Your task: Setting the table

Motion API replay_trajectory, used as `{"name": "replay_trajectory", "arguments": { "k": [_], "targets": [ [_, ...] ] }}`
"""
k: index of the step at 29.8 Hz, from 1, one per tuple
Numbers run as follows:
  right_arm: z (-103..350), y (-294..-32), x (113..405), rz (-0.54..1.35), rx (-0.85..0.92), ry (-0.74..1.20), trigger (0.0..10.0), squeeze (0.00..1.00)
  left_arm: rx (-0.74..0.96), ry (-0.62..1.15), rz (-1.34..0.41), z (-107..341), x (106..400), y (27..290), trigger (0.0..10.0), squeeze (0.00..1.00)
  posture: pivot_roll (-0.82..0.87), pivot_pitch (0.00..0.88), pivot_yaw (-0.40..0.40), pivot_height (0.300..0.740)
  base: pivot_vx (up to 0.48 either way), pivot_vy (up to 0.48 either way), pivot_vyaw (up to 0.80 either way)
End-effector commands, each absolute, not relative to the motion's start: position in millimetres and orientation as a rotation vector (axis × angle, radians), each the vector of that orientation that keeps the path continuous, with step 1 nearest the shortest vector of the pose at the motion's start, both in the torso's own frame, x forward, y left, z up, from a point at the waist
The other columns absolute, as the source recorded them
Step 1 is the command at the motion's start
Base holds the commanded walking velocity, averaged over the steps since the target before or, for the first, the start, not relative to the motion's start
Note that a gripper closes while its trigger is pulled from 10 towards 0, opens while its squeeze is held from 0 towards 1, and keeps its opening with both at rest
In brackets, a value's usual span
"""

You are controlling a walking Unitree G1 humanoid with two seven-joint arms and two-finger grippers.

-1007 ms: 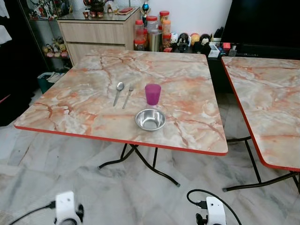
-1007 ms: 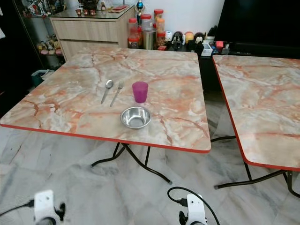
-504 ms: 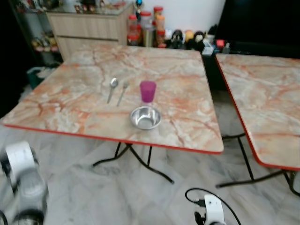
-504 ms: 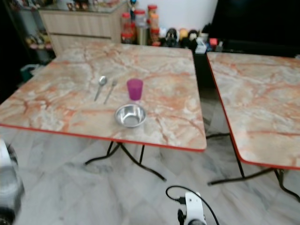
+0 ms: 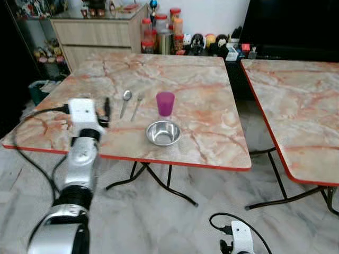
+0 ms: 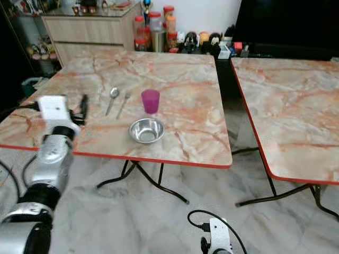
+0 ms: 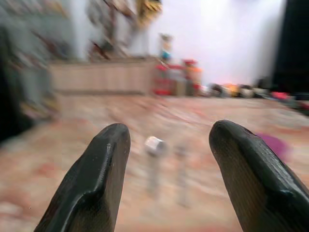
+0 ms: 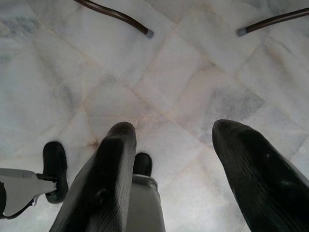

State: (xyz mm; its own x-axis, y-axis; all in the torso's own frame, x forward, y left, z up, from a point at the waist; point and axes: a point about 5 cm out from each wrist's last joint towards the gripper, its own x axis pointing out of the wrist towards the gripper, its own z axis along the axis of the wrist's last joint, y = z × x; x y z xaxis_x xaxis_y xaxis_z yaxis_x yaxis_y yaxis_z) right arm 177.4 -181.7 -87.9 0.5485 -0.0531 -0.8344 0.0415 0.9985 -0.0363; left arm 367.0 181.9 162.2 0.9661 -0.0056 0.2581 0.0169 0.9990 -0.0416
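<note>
Nearest me, my right gripper (image 8: 169,169) hangs idle by the robot's side, its two black fingers spread and empty above the pale marble floor (image 8: 203,72). I judge it is simply parked.

My left gripper (image 5: 106,110) is raised over the near left part of the table (image 5: 206,143), fingers parted with nothing between them, pointing across at the cutlery. I take this as the start of a reach for it.

Past the red table edge sits a round steel bowl (image 5: 163,132), shiny and shallow. Just behind it stands a purple cup (image 5: 165,103), upright, smooth plastic by the look of it. To their left lie a spoon (image 5: 126,100) and a fork (image 5: 137,105), side by side and parallel, handles toward me, which suits a pick-up from this side.

The tabletop is glossy with orange veining. A second table (image 5: 296,106) stands to the right, and a wooden cabinet (image 5: 100,34) and lidded jars (image 5: 164,32) line the far wall.
</note>
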Motion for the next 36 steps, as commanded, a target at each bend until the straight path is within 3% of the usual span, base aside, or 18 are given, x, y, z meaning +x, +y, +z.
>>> {"name": "replay_trajectory", "arguments": {
  "k": [1,6,10,24,36],
  "targets": [
    [-87,-183,178,-0.065,-0.012,0.985,10.0,0.00,-0.147,-0.253,-0.064,165,370,169,10.0,0.00,0.05,0.000,-0.011,0.740,0.000,0.000,0.00],
    [-87,-182,180,-0.065,-0.017,0.980,10.0,0.00,-0.065,-0.188,-0.133,153,370,144,10.0,0.00,0.04,0.000,-0.006,0.740,0.000,0.000,0.00],
    [-86,-182,181,-0.066,-0.011,0.970,10.0,0.00,-0.117,-0.181,-0.169,152,369,133,10.0,0.00,0.04,0.000,0.006,0.740,0.000,0.000,0.00],
    [-95,-184,161,-0.066,-0.024,1.027,10.0,0.00,-0.048,-0.232,-0.170,170,372,144,10.0,0.00,0.05,0.000,0.010,0.740,0.000,0.000,0.00],
    [-94,-190,162,-0.109,-0.005,1.016,10.0,0.00,-0.065,-0.241,-0.179,174,371,139,10.0,0.00,0.04,0.000,0.006,0.740,0.275,0.000,0.00]
  ]
}}
